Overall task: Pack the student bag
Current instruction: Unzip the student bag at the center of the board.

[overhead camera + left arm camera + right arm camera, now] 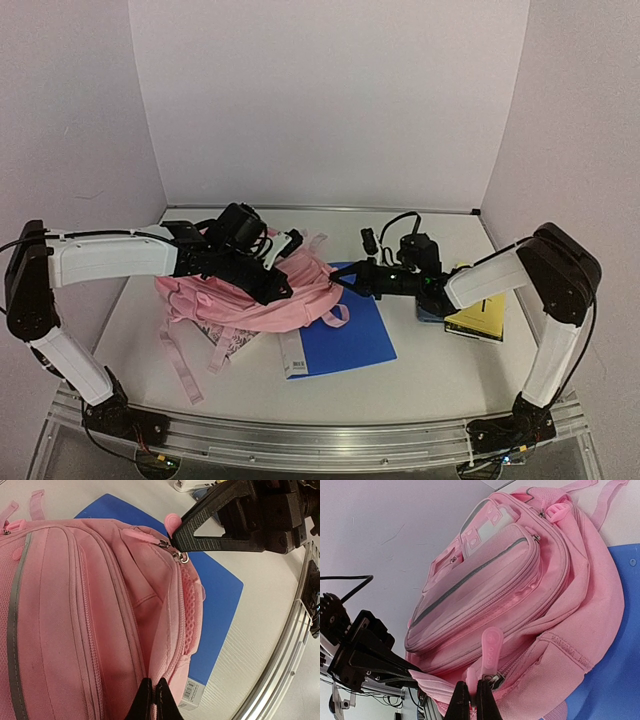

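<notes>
The student bag (pixel 250 295) is a soft pink backpack lying at the left-centre of the table, also seen in the left wrist view (pixel 75 620) and the right wrist view (pixel 520 585). My left gripper (pixel 153 700) is shut on a fold of the bag's pink fabric beside a zip; from above it sits on top of the bag (pixel 272 285). My right gripper (pixel 469 702) is shut on a pink rubber zipper pull (pixel 490 650) at the bag's right end (pixel 338 283). In the left wrist view the right gripper (pixel 177 536) holds that zipper pull (pixel 172 522).
A blue book (pixel 340 335) with a white barcode spine lies under the bag's right side, also in the left wrist view (pixel 220 605). A yellow book (pixel 480 318) lies at right under the right arm. The metal rail (pixel 320 435) runs along the near edge.
</notes>
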`<state>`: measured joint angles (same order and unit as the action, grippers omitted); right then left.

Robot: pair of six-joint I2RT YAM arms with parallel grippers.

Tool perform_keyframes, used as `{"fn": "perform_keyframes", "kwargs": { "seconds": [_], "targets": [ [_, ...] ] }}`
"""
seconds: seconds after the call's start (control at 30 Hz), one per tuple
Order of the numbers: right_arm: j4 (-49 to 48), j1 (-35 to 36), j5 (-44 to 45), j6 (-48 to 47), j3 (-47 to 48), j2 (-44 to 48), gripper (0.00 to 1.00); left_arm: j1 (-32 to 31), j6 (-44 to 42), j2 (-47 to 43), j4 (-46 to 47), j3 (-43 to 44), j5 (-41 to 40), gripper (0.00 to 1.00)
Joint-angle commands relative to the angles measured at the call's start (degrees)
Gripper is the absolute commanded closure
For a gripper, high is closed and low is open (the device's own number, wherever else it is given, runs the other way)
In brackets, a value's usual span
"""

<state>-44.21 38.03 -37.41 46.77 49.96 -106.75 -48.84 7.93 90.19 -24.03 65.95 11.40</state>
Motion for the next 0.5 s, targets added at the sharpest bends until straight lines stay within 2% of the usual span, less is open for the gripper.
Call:
{"fn": "perform_keyframes", "kwargs": {
  "seconds": [0.0,0.47],
  "targets": [
    [-3.04,2.05,-0.20,-1.59,-1.68,4.63,1.00,2.29,2.29,0.14,3.80,1.78,-2.36,1.00],
    [-2.65,15.23,8.09,-5.57,1.58,3.90,1.00,4.98,5.35,-0.13,9.31,0.27,3.86,1.00]
  ]
}}
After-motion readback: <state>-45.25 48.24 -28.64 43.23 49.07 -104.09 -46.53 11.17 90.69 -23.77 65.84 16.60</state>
